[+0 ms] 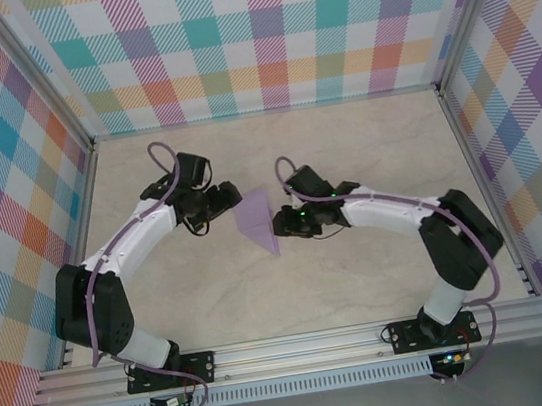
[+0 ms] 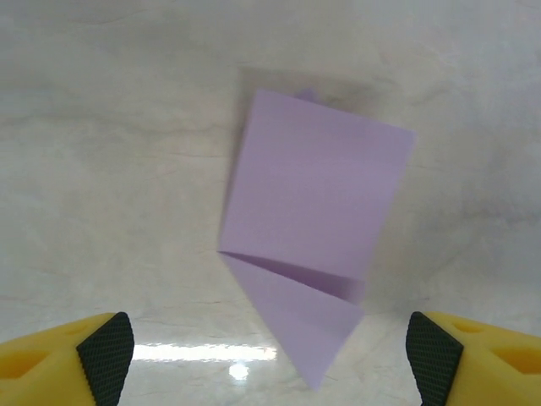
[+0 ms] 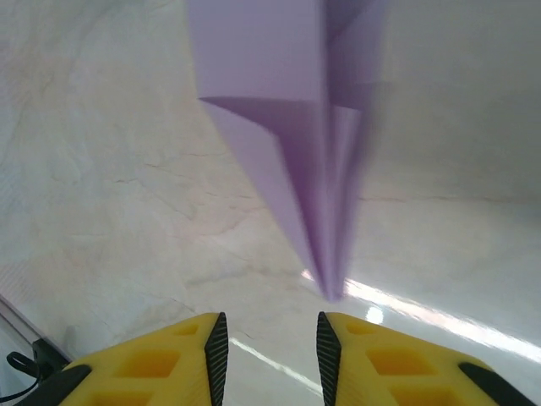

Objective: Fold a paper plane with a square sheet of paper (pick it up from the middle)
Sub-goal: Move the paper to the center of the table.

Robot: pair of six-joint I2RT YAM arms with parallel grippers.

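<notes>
- Well, my left gripper (image 2: 270, 347) stands wide apart, holding nothing; black cross-hatched pads (image 2: 106, 342) tip its yellow fingers.
- My right gripper (image 3: 270, 351) shows a narrow gap, nothing inside.
- The paper plane (image 1: 258, 217), smooth lavender, creased and pointed, lies mid-way across the marbled tabletop (image 1: 363, 139), between them.

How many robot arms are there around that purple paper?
2. The left arm reaches in left of the folded paper, the right arm from its right side.
</notes>
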